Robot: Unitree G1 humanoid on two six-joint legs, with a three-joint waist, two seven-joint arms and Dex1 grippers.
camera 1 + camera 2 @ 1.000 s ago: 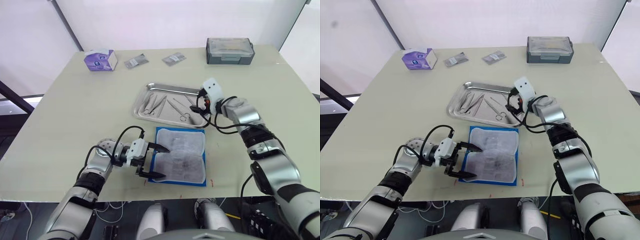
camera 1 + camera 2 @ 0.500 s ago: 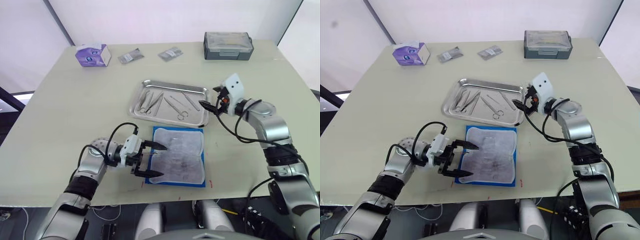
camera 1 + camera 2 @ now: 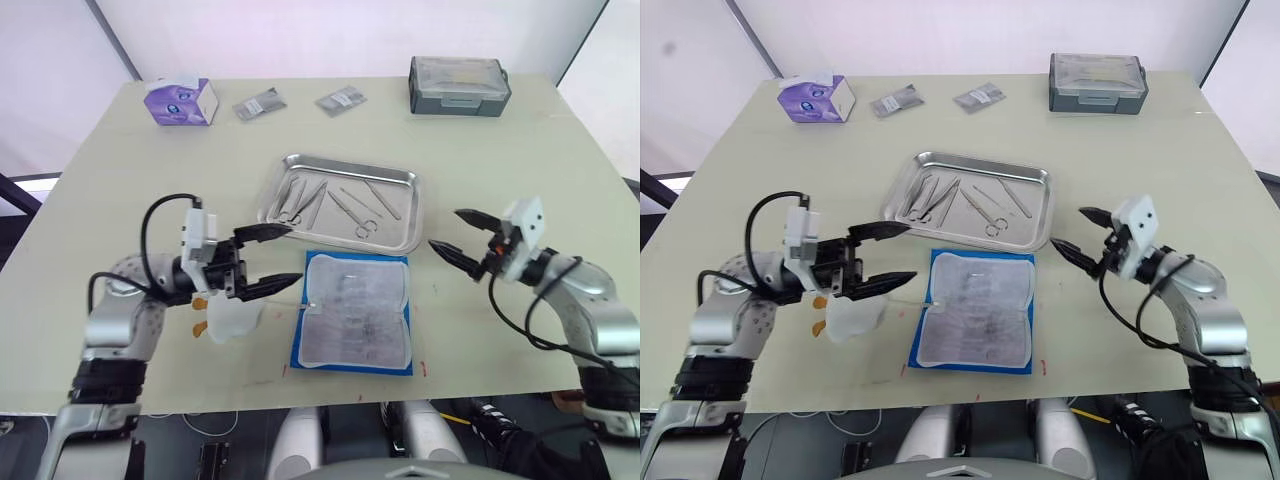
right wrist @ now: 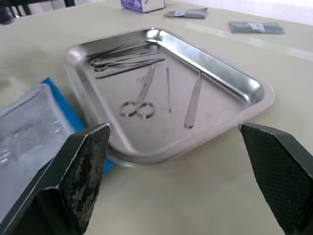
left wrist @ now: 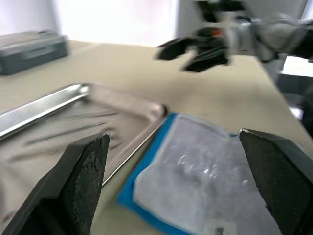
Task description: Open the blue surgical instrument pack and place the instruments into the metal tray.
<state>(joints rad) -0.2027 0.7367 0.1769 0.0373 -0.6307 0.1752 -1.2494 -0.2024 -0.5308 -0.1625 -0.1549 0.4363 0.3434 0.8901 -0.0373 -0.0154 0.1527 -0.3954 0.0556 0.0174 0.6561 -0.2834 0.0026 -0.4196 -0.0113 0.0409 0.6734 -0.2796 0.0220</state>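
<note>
Just behind the opened flat blue surgical instrument pack (image 3: 355, 311) (pale grey-white lining facing up) sits the shiny rectangular stainless steel tray (image 3: 404, 222), holding the slim silvery steel instruments (image 4: 142, 92): ring-handled scissors, clamps and straight tweezers. Left of the pack, the left gripper (image 3: 268, 257) hovers with fingers spread wide, empty. Right of the pack and apart from it, the right gripper (image 3: 458, 236) likewise stands wide open, holding nothing.
</note>
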